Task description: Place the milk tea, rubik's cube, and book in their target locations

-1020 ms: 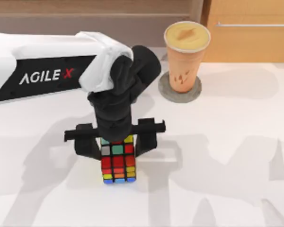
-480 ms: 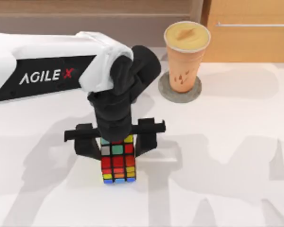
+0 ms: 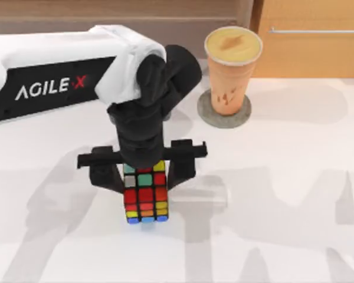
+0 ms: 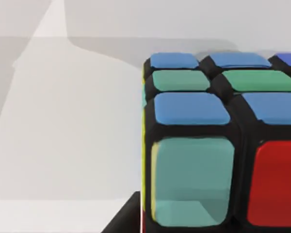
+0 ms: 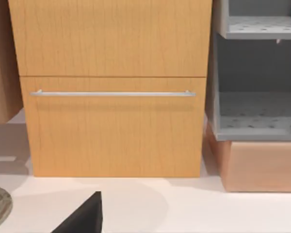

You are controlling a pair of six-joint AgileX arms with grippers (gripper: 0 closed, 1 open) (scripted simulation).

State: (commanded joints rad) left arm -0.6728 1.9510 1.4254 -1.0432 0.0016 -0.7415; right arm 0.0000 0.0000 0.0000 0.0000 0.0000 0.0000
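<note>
L claw (image 3: 143,171) on rubik's cube (image 3: 145,196)
Fingers shut w/ cube between them, cube's lower half sticking out below claw over white counter (image 3: 283,194). Milk tea (image 3: 232,71) upright on grey coaster (image 3: 207,113), up & right of claw, apart.

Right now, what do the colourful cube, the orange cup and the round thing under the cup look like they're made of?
The rubik's cube held by the left gripper looks like black plastic with smooth, faintly glossy coloured stickers. The milk tea cup seems matte paper or plastic, with no shine. The coaster under it looks like mottled grey stone or cork; I can't tell which.
</note>
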